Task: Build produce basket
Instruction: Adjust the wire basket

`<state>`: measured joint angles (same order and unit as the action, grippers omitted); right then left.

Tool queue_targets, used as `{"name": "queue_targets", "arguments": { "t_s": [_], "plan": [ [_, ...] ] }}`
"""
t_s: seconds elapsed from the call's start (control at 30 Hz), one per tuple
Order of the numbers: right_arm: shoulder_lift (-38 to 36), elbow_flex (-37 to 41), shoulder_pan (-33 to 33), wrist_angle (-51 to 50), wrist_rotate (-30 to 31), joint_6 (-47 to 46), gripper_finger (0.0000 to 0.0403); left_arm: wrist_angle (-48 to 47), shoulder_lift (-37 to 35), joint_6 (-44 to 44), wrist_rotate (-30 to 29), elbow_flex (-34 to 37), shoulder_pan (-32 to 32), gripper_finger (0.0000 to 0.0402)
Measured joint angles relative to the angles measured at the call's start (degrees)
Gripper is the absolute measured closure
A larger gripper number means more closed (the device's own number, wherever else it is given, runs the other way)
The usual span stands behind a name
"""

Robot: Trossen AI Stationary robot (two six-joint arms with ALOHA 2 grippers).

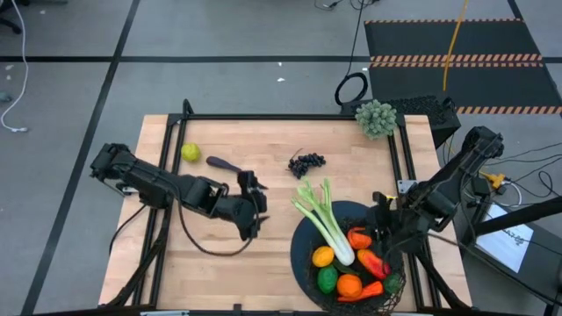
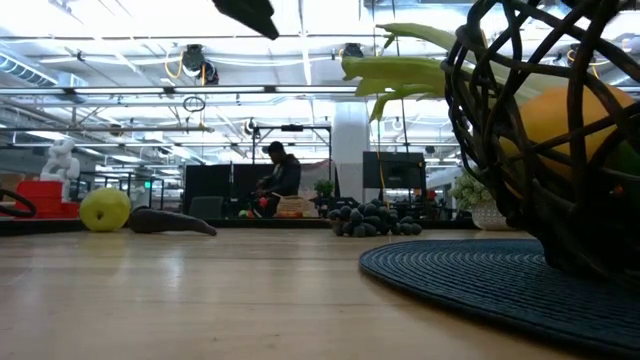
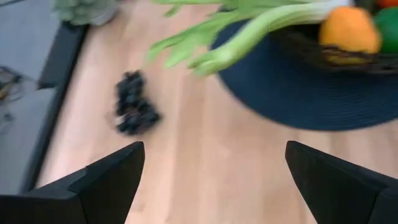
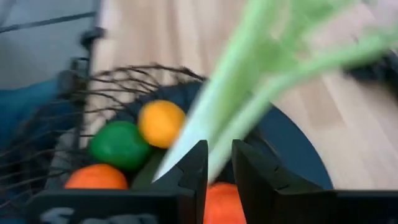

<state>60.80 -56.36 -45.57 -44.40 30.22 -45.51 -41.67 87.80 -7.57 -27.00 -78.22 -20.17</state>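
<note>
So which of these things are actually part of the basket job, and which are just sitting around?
Part of the job:
basket
celery
grapes
eggplant
lime
fruit already inside

Just lying about:
grey-green bumpy clump
round dark mat

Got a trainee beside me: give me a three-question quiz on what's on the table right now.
1. True or false: the celery lies flat on the table, clear of the basket.
2. Which produce is not yet in the basket?
A. grapes, eggplant, lime
B. orange, pepper, mango
3. Fill in: the left gripper has its fingers ____.

Key: 1 false, it rests in the basket with its leaves over the rim. 2 A. 3 open.
</note>
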Motion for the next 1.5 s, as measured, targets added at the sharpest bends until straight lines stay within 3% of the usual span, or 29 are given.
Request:
{"name": "queue_targets", "arguments": {
  "t_s": [0.17, 0.33, 0.53, 1.07, 1.5],
  "plan": [
    [-0.1, 0.0, 2.5, 3.2, -1.2, 7.4, 0.0347, -3.0, -2.7, 1.6, -2.0, 1.1, 3.4, 0.0014],
    [0.9, 2.7, 6.6, 3.9, -14.5, 3.1, 0.0361, -3.1, -5.7, 3.8, -2.1, 4.6, 7.9, 0.0014],
    [1.6, 7.0, 12.4, 3.7, -22.5, 0.5, 0.0377, -2.0, -8.3, 4.3, -1.7, 7.2, 13.6, 0.0014],
    [1.5, 11.1, 22.0, 3.8, -24.3, 0.7, 0.0392, -1.5, -8.3, 4.6, -1.4, 7.3, 16.4, 0.0014],
    [1.2, 11.7, 24.3, 3.6, -25.2, 3.5, 0.0392, -5.7, -8.3, 4.3, -1.4, 7.3, 16.4, 0.0014]
  ]
}}
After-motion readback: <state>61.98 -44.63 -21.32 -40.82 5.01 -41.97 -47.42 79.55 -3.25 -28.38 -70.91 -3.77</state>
